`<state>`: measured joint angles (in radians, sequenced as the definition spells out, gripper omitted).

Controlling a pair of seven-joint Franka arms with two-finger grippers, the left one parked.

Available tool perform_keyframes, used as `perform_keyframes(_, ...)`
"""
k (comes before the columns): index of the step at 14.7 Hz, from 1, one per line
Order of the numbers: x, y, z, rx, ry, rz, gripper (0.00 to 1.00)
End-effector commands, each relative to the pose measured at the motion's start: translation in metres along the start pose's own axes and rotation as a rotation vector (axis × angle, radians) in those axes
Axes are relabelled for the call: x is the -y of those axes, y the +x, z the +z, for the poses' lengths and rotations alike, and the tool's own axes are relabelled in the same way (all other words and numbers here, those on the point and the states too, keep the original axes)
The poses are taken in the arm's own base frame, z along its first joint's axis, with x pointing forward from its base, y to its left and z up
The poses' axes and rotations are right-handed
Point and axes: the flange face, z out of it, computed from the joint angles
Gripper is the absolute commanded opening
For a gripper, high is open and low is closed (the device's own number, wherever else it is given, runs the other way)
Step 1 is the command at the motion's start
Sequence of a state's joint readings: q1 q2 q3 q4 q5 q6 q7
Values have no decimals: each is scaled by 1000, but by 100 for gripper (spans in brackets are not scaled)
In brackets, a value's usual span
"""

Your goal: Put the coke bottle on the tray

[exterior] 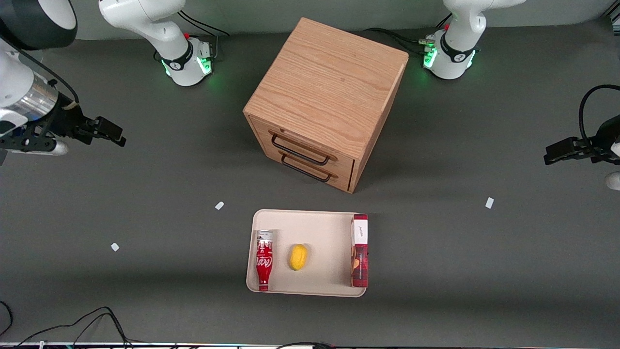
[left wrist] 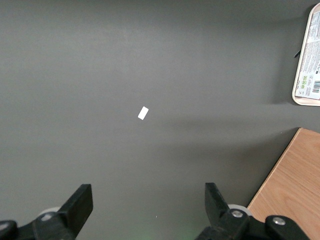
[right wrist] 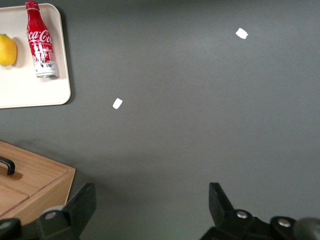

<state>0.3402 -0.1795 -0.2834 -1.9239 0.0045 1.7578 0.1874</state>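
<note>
The coke bottle lies flat in the cream tray, along the tray's short rim toward the working arm's end, its silver base pointing at the cabinet. The right wrist view also shows the bottle resting on the tray. My right gripper hangs above bare table, well away from the tray toward the working arm's end of the table and farther from the front camera than the tray. It is open, and only dark tabletop shows between the gripper fingers.
A yellow fruit lies mid-tray, and a flat red box lies along the rim toward the parked arm's end. The wooden drawer cabinet stands farther from the front camera than the tray. Small white tape marks dot the table.
</note>
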Motion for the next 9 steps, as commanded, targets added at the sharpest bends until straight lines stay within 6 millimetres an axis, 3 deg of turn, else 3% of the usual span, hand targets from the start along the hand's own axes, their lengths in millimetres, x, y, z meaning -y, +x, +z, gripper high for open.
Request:
perform_keyframes(1,5,-4,-26,-6,-33,-22,100)
perform_keyframes(9,3,-1,-36,-21,-41,7,100)
